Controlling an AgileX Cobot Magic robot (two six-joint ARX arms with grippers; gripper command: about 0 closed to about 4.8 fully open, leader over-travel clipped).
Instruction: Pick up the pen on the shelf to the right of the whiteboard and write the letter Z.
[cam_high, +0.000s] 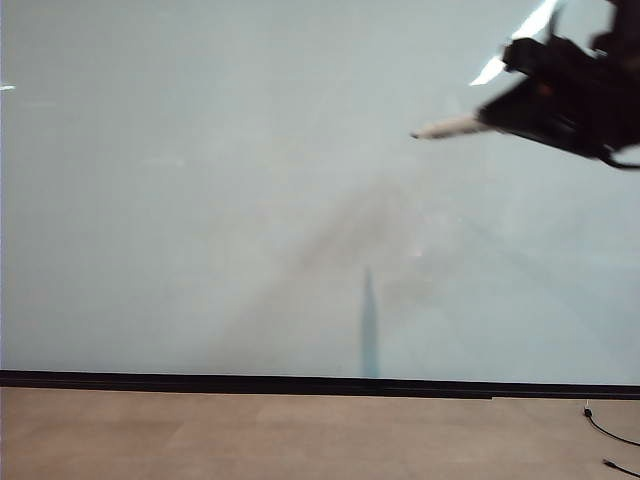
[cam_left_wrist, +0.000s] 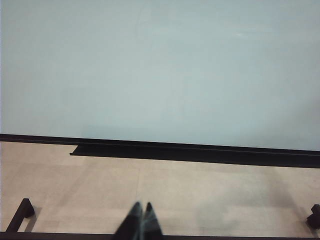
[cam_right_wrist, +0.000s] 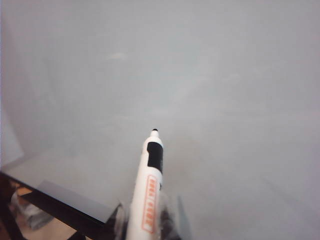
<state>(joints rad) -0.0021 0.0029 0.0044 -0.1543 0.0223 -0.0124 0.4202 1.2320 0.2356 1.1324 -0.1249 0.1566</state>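
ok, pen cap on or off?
Off. The pen, held in the right claw, shows its bare dark tip, pointing at the whiteboard.

White pen (cam_high: 452, 126) held level, whiteboard (cam_high: 200, 200) blank

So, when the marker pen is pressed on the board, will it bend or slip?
Probably stiff: the marker pen has a straight hard-looking barrel. It may slip, since the right claw holds only its rear end and the barrel looks smooth. The whiteboard looks glossy.
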